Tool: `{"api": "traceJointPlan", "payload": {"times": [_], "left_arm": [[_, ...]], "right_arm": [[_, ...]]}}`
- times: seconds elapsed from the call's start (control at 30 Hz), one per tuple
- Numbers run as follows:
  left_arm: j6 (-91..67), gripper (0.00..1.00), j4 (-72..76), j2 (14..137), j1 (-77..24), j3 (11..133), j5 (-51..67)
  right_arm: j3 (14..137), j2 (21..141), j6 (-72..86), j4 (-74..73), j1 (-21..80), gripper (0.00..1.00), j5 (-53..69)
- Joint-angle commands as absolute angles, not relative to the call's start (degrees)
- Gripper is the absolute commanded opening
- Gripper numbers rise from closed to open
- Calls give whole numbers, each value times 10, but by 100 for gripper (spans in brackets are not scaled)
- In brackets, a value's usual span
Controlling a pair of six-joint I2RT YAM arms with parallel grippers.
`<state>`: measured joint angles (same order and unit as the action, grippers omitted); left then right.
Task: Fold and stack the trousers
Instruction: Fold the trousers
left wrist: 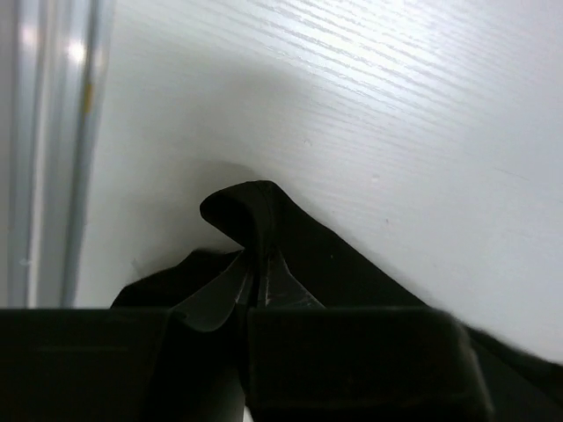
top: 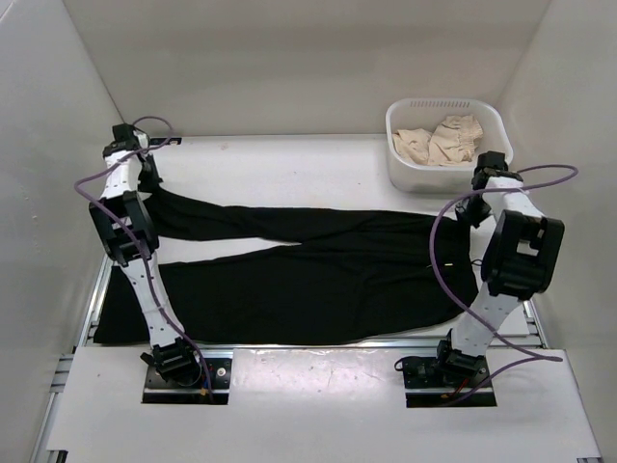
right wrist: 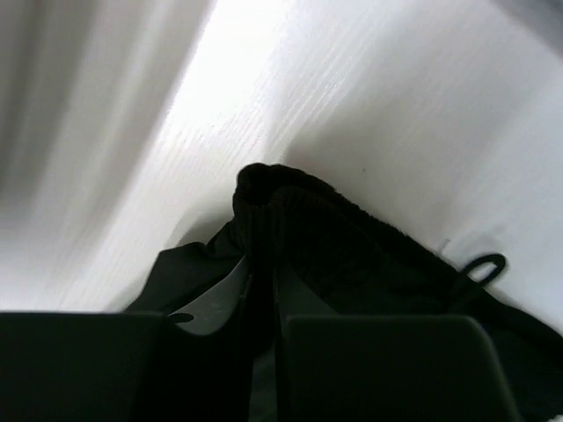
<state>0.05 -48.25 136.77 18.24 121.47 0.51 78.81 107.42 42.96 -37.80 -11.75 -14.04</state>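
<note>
My left gripper (left wrist: 257,283) is clamped on the hem (left wrist: 237,207) of the far leg of the black trousers (top: 308,275). They lie spread across the table (top: 289,159) with the legs toward my left, and my right gripper (right wrist: 262,283) is pinched shut on the far corner of the waistband (right wrist: 273,189). To fold well, I judge I should lift both ends together, keep that far edge taut, and bring it evenly over to the near edge.

The trousers (top: 318,275) lie across the table (top: 289,164) — behind them, far right, a basket (top: 409,174) holding clothes (top: 441,140).
</note>
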Motion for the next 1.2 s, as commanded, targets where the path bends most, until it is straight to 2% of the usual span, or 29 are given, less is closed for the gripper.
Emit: {"api": "traceJointPlan", "payload": {"times": [0.0, 0.23, 0.7, 0.87, 0.9, 1.0, 1.07, 1.17], "left_arm": [[0, 14, -470, 1240, 183, 1205, -24], [0, 14, -470, 1155, 220, 1116, -4], [0, 14, -470, 1049, 231, 968, -40], [0, 14, -506, 1142, 218, 1104, -42], [0, 14, -523, 1161, 218, 1195, -42], [0, 14, -559, 1201, 218, 1321, -42], [0, 14, -552, 1187, 218, 1322, -48], [0, 14, -547, 1151, 218, 1248, -54]], "right_arm": [[781, 984, 380, -400, -118, 0, -169], [724, 893, 354, -400, -129, 0, -153], [718, 877, 371, -391, -149, 0, -91], [778, 916, 383, -384, -149, 0, -67], [794, 921, 388, -389, -149, 0, -67], [833, 928, 388, -404, -154, 0, -67], [833, 921, 388, -404, -154, 0, -67], [813, 908, 388, -410, -154, 0, -67]]}}
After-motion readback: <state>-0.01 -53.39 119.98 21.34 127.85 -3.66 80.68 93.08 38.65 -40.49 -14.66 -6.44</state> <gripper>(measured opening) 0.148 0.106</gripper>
